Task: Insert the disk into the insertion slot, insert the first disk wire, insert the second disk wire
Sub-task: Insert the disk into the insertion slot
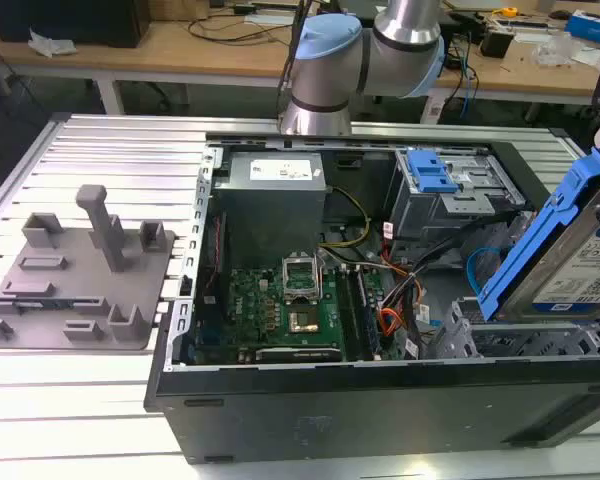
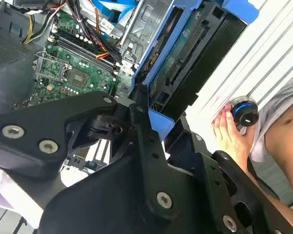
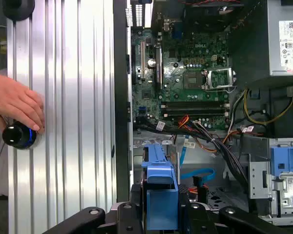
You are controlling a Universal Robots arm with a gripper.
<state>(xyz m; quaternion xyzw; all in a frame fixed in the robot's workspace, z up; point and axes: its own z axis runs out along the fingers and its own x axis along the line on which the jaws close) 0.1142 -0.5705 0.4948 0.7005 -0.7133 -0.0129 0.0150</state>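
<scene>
While gripper [image 3: 161, 208] clamps disk [image 1: 578, 262], tilted above insertion slot [image 1: 528, 345]

Exterior view looks obliquely down from high across the desk [image 1: 100, 150] into the open computer case [image 1: 380, 420]; both wrist views, close behind the pincer [image 3: 161, 207], share its motherboard [image 3: 185, 83] [image 2: 71, 73].

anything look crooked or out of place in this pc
The disk stands steeply tilted over the insertion slot at the exterior view's right, not level in it; the gripper holds it. A person's hand rests on the table beside the case.
</scene>
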